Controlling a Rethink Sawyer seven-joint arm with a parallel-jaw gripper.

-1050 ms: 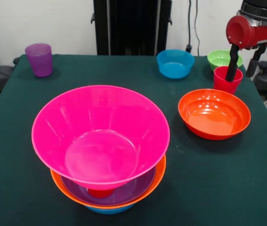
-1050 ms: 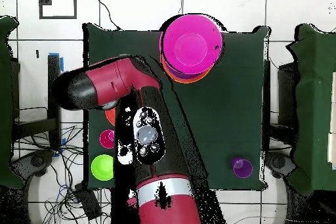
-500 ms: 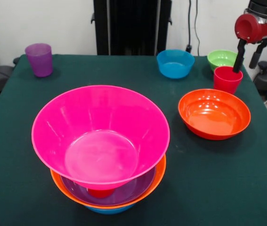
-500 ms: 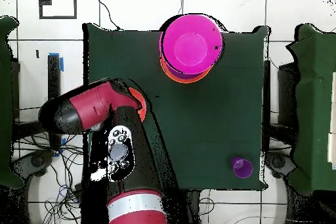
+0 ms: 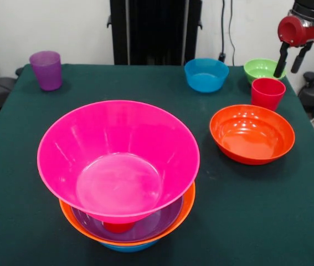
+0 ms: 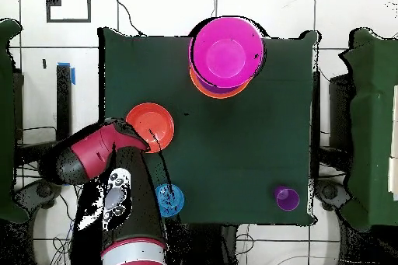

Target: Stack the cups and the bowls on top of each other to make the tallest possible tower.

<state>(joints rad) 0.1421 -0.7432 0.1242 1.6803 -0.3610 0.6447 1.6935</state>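
Tool [image 5: 289, 58] hangs at the desk's [image 5: 256, 221] two o'clock corner in the front view, its two dark fingers [image 5: 281, 60] parted and empty, above and clear of the red cup [image 5: 267, 92] that stands upright between the green bowl [image 5: 262, 68] and the red-orange bowl [image 5: 252, 133]. Toward six o'clock sits the tower [image 5: 121, 172], pink bowl [image 5: 118, 158] on top. The small blue bowl [image 5: 206, 74] sits at twelve o'clock and the purple cup [image 5: 46, 70] at ten.
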